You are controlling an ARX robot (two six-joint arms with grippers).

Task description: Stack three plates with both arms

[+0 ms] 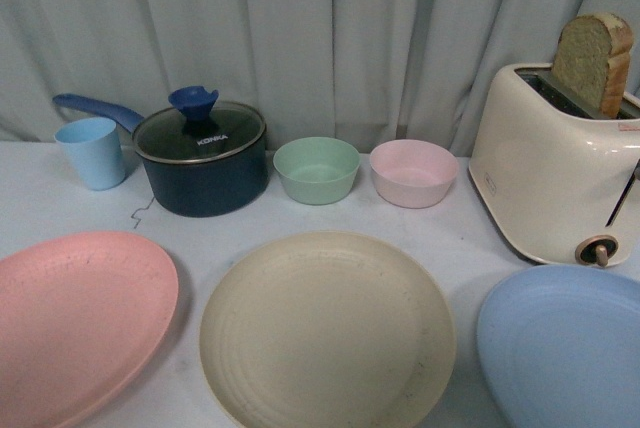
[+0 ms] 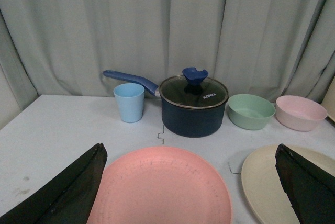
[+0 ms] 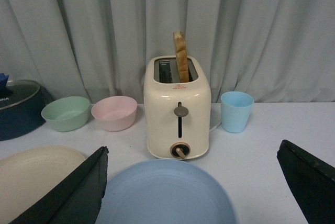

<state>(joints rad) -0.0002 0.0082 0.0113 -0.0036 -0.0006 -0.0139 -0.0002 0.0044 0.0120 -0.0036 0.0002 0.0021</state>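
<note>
Three large plates lie side by side on the white table near its front. The pink plate (image 1: 70,323) is on the left, the beige plate (image 1: 327,333) in the middle, the light blue plate (image 1: 565,348) on the right. Neither arm shows in the front view. My left gripper (image 2: 191,187) is open and empty, hovering over the pink plate (image 2: 162,190), with the beige plate (image 2: 264,182) beside it. My right gripper (image 3: 193,190) is open and empty over the light blue plate (image 3: 165,195); the beige plate (image 3: 34,174) shows at the edge.
Behind the plates stand a light blue cup (image 1: 92,152), a dark blue lidded saucepan (image 1: 200,160), a green bowl (image 1: 316,170) and a pink bowl (image 1: 413,173). A cream toaster (image 1: 555,168) holding a bread slice (image 1: 592,60) stands back right. A second blue cup (image 3: 236,111) stands beside it. Curtains hang behind.
</note>
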